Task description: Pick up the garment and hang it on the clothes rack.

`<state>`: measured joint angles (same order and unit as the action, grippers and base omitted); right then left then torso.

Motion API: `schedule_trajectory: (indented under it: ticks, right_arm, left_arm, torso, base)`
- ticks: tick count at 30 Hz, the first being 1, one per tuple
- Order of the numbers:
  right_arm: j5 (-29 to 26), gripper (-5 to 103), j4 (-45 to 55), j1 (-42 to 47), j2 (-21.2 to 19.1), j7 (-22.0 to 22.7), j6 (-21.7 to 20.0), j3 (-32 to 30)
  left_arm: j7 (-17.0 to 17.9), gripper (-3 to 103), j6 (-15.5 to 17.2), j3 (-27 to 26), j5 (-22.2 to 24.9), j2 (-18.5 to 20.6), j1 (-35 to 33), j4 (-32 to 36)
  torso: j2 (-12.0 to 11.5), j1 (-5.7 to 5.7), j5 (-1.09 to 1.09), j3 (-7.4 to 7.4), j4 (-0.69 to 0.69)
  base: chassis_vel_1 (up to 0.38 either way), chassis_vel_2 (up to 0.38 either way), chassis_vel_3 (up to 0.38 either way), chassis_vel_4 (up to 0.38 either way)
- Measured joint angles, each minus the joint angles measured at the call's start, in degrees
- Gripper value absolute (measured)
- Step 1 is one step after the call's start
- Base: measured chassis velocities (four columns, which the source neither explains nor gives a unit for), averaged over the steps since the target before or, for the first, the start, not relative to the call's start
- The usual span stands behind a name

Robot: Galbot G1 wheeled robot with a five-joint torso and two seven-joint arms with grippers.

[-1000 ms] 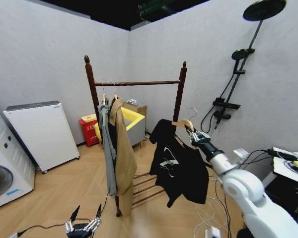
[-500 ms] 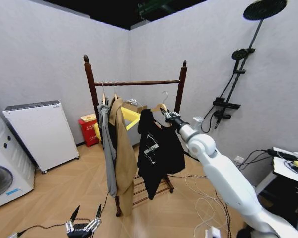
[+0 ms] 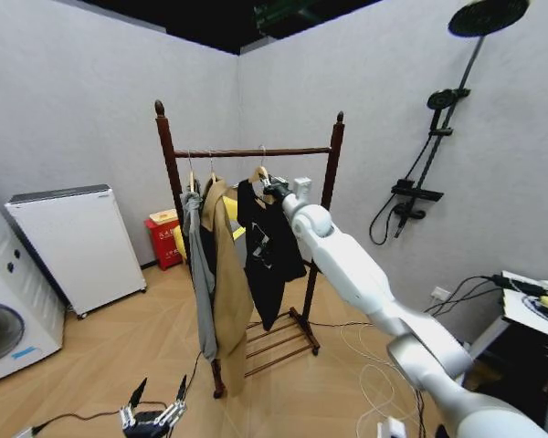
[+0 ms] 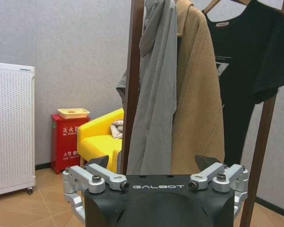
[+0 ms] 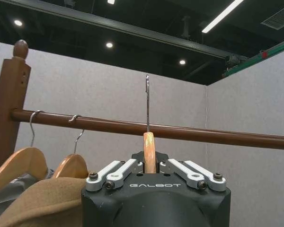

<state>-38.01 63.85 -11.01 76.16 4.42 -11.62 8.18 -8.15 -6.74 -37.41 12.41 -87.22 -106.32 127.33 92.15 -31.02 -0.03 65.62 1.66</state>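
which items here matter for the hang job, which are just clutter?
Job:
- T-shirt on its hanger, held in the right tool
- rack, hook at bar height

Clutter:
- grey jacket and tan coat, already hanging
- shower stand
- yellow chair
- red box
- white cabinet
- left tool, idle low

I can see the hanger hook (image 5: 147,101) at the clothes rack (image 5: 132,126) bar; its tip rises above the bar.
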Motion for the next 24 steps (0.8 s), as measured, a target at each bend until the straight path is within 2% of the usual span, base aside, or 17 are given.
schedule_trajectory:
  ticks: [3, 15, 24]
  right_arm:
    - [1.7, 10, -6.6, -2.9, 2.8, -0.9, 0.3, -0.2]
    - [3.4, 10, -10.6, -3.4, 5.8, -2.5, 1.6, -1.3]
    - [3.8, 10, -12.5, -3.9, 7.6, -3.3, 2.8, -1.9]
  left_arm:
    - [0.0, 100, 0.0, 0.0, 0.0, 0.0, 0.0, 0.0]
    - [0.0, 100, 0.0, 0.0, 0.0, 0.0, 0.0, 0.0]
    - [0.0, 100, 0.0, 0.0, 0.0, 0.0, 0.0, 0.0]
  torso:
    - [0.0, -0.01, 0.02, 0.0, 0.03]
    - [0.0, 0.03, 0.03, -0.01, 0.02]
    - [0.0, -0.06, 0.03, 0.02, 0.02]
  base:
    - [0.0, 0.0, 0.0, 0.0]
    - [-0.014, 0.015, 0.013, -0.014]
    - [-0.1, 0.095, 0.098, -0.11]
